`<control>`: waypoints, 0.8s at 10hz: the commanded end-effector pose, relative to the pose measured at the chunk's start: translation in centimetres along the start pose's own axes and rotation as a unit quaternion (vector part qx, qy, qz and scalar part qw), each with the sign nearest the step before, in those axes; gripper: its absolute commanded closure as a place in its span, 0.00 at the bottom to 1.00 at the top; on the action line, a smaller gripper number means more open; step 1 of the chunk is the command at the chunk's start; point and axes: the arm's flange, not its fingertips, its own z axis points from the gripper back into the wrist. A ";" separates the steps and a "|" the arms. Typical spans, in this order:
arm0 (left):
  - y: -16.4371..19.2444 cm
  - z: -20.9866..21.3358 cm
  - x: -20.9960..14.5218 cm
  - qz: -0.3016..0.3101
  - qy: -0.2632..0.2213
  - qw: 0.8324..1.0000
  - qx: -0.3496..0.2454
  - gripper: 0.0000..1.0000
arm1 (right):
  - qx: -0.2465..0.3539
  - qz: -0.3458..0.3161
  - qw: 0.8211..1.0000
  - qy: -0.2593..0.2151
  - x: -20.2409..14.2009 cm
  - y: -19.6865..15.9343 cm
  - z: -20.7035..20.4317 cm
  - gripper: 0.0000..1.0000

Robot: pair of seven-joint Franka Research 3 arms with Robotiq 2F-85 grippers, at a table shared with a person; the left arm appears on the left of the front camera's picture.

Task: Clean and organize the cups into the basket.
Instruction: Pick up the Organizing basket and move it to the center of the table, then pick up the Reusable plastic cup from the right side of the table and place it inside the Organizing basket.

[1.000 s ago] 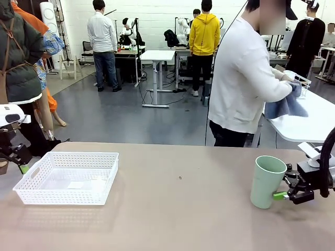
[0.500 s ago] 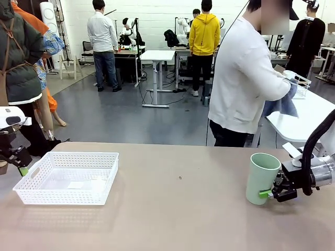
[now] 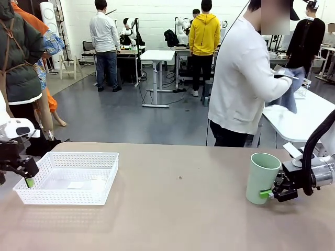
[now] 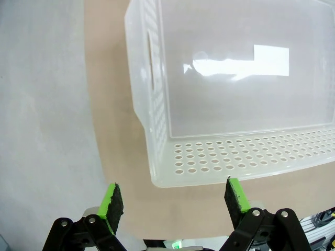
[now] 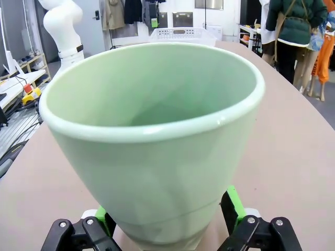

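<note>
The tan table (image 3: 172, 214) carries two task things. Beyond its far edge a person (image 3: 241, 78) stands turned aside, busy with a blue cloth (image 3: 290, 97), so no hand is in the way. The white basket (image 3: 63, 196) sits empty near the left edge, probably waiting for cups. The mint cup (image 3: 261, 175) stands upright near the right edge, well apart from the basket, with nothing between them. The right gripper (image 3: 268, 193) straddles its base with its fingers wide, and I cannot tell whether they press it. The left gripper (image 4: 172, 192) hangs spread and empty just beside the basket's left end.

White arms (image 3: 15, 128), black left gripper (image 4: 173, 197), black right gripper (image 5: 168, 213), green-padded fingers (image 4: 112, 203), black cable (image 3: 313, 142)
</note>
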 end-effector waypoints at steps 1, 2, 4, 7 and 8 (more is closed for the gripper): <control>-0.6 -0.3 0.9 0.000 0.007 1.000 -0.010 0.00 | -0.005 -0.001 1.000 0.000 0.0 -0.1 0.3 0.00; -0.8 -0.4 0.9 -0.001 0.010 1.000 -0.008 0.00 | -0.004 -0.001 1.000 -0.001 0.0 -0.1 0.4 0.00; -1.0 -0.8 1.0 -0.004 0.012 1.000 -0.003 0.00 | -0.003 0.000 1.000 -0.001 -0.1 -0.1 0.4 0.00; -0.8 -2.1 1.3 0.002 0.012 1.000 0.006 0.00 | -0.003 0.007 1.000 0.000 -0.1 0.0 0.3 0.00; -0.4 -2.6 1.5 0.011 0.007 1.000 0.001 0.00 | -0.006 0.005 1.000 0.005 -0.1 0.0 0.3 0.00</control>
